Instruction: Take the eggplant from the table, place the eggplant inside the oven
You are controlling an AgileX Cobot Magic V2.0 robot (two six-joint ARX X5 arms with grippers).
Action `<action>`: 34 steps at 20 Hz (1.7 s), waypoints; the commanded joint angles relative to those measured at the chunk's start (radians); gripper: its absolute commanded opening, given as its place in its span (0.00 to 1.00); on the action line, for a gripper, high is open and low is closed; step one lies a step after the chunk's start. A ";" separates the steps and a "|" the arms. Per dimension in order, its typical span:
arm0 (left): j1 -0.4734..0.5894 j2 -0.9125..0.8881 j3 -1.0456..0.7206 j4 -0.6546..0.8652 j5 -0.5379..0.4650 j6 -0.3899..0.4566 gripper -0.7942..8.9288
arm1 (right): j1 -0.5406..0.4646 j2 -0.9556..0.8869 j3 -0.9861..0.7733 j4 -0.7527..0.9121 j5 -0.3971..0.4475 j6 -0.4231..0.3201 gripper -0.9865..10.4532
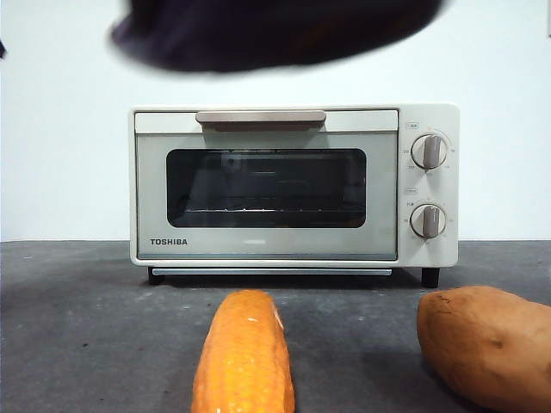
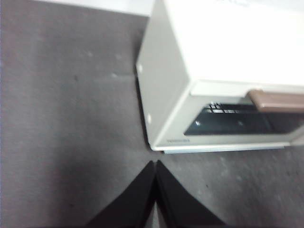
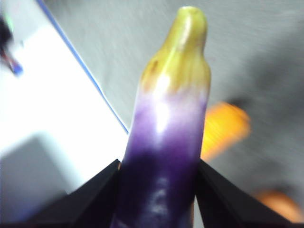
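The eggplant (image 3: 166, 142), glossy purple with a yellow-green stem tip, stands up between my right gripper's (image 3: 158, 164) jaws, which are shut on its body, high above the table (image 3: 266, 52). The cream Toshiba oven (image 1: 430, 249) stands at the back of the table with its glass door (image 1: 267, 188) closed under the beige handle (image 1: 261, 116). A dark blurred shape (image 1: 275, 34) hangs above the oven in the front view; I cannot tell whether it is arm or eggplant. My left gripper (image 2: 156, 164) is shut and holds nothing, above the table near the oven's (image 2: 228, 42) left front corner.
An orange-yellow corn cob (image 1: 245, 353) lies in front of the oven, pointing toward the camera. A reddish-brown sweet potato (image 1: 486, 344) sits to its right. The corn (image 3: 225, 128) shows below the held eggplant in the right wrist view.
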 commanded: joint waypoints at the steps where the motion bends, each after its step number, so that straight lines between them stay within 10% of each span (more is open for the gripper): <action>1: -0.049 0.059 0.044 0.016 0.002 0.000 0.09 | 0.016 -0.058 0.019 -0.080 0.060 -0.105 0.24; 10: -0.313 0.431 0.319 0.033 0.001 0.034 0.09 | 0.016 -0.311 0.019 -0.195 0.410 -0.101 0.24; 19: -0.449 0.771 0.629 -0.028 -0.007 0.092 0.09 | 0.015 -0.526 0.019 -0.195 0.440 -0.051 0.24; 34: -0.510 0.842 0.648 -0.265 -0.027 0.146 0.09 | 0.015 -0.589 0.017 -0.195 0.514 -0.049 0.24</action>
